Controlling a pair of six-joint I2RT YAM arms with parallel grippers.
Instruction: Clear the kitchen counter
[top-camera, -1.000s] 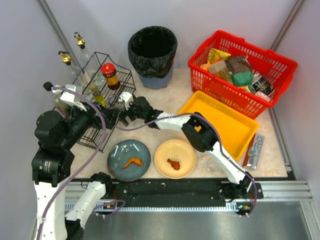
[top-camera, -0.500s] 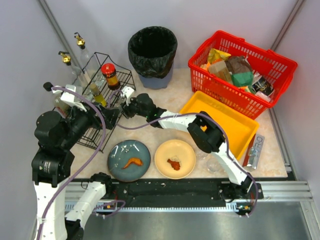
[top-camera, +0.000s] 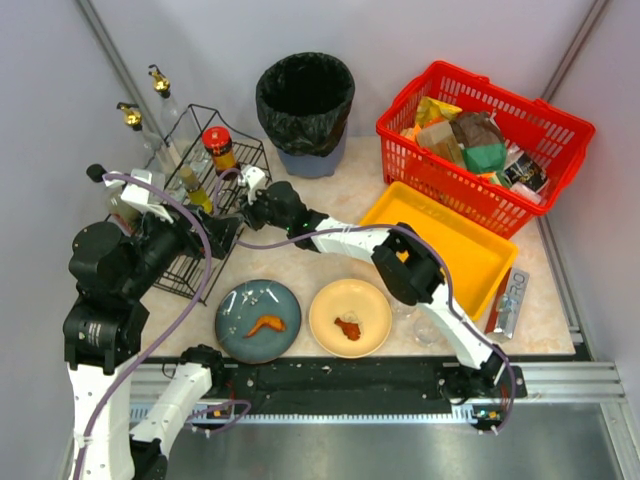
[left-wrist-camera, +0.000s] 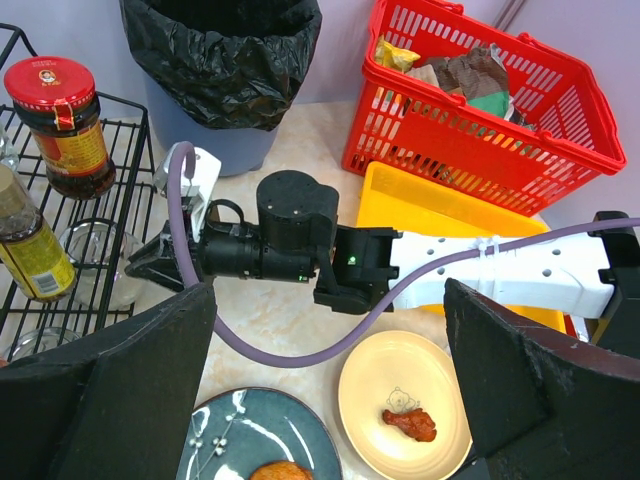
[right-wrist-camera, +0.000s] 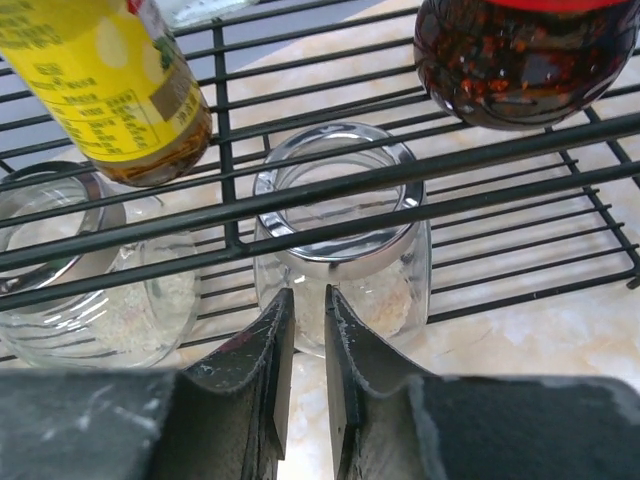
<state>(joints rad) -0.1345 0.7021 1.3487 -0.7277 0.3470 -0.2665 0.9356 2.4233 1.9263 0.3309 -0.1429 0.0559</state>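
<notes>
— Across the table, from the arm bases to the far wall, runs the kitchen counter (top-camera: 355, 190): beige-pink, faintly marbled, flat and dry-looking. How cleared is it?

— Partly, I'd judge. Near the bases a blue-grey plate (top-camera: 258, 320) and a yellow plate (top-camera: 350, 317) each carry a scrap of fried food. Just right of them stands a clear glass (top-camera: 428, 328), and further right lies a silver packet (top-camera: 508, 302).

— And what is put away?

— Wrappers and packets fill the red basket (top-camera: 455, 190) at the far right. The yellow tray (top-camera: 460, 255) before it looks bare where the arm doesn't cover it. A black-lined bin (top-camera: 305, 100) stands far centre, and the wire rack (top-camera: 250, 160) on the left holds bottles and a sauce jar.

— The arms?

— The right gripper (right-wrist-camera: 307, 295) reaches into the rack, its fingers drawn near together with a slim gap, at the near wall of a glass jar (right-wrist-camera: 340, 230). Whether they pinch it, I cannot tell. The left gripper (left-wrist-camera: 328, 290) hangs spread wide and empty near the rack.

— So the plates, glass and packet remain.
</notes>
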